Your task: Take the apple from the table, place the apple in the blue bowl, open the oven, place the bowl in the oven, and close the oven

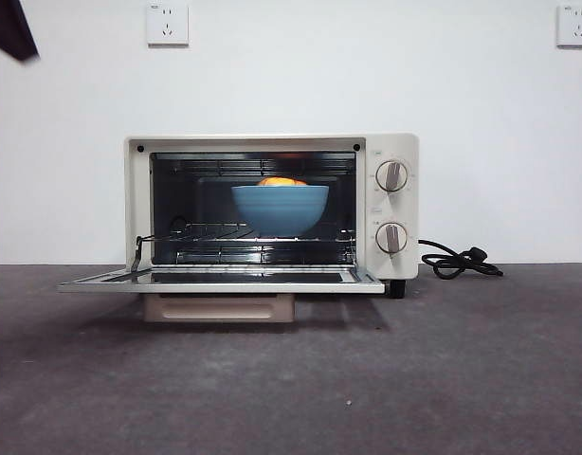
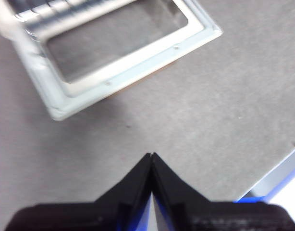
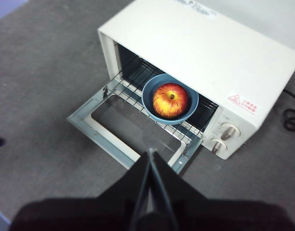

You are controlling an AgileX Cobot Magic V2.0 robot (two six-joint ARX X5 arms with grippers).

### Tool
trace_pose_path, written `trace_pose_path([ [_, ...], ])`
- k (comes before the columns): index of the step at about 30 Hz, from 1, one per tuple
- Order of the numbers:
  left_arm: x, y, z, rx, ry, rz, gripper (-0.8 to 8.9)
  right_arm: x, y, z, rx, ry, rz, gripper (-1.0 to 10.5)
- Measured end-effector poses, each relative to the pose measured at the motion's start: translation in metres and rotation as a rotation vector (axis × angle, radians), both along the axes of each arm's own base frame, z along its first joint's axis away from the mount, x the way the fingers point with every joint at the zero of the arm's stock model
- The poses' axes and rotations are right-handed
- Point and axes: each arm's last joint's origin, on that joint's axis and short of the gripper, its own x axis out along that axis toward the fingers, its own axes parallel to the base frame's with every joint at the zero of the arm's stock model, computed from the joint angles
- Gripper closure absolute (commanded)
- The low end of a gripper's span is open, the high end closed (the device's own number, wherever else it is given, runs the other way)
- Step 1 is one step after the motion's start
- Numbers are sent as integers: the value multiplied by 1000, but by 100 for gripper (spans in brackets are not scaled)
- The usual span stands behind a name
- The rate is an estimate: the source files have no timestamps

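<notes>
The cream-white oven [image 1: 272,204] [image 3: 210,53] stands on the grey table [image 1: 443,379] with its door [image 1: 220,279] [image 3: 128,132] [image 2: 114,72] folded down flat. On the wire rack inside sits the blue bowl [image 1: 280,209] [image 3: 157,106], and the red-yellow apple [image 1: 281,181] [image 3: 170,100] lies in it. High above the door's front, my right gripper [image 3: 151,153] is shut and empty. Over bare table beside a corner of the door hangs my left gripper [image 2: 151,156], also shut and holding nothing. In the front view only a black tip of one arm [image 1: 11,28] shows at the top left corner.
The oven's black power cord [image 1: 457,261] lies coiled on the table to its right. Two knobs [image 1: 392,175] [image 3: 224,137] sit on the oven's right panel. White wall sockets [image 1: 168,24] hang on the wall behind.
</notes>
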Motion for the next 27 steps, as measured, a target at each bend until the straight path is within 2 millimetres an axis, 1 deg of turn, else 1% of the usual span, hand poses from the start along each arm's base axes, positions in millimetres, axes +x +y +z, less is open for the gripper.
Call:
trace_pose_path([
  [3, 10, 3, -27, -90, 63, -11, 820, -22, -18, 10, 7, -26, 12, 958],
  [7, 22, 8, -63, -292, 145, -42, 821, -50, -43, 21, 26, -58, 14, 958],
  [12, 35, 26, -107, -438, 254, 37, 821, -81, -70, 33, 88, -131, 11, 958],
  [15, 43, 35, -123, -477, 327, 86, 821, -98, -85, 38, 123, -172, 11, 958],
  [20, 63, 49, -141, -539, 362, 147, 821, -122, -106, 43, 177, -221, 8, 958],
  [27, 82, 68, -171, -589, 456, 304, 821, -142, -124, 46, 233, -258, 0, 958],
])
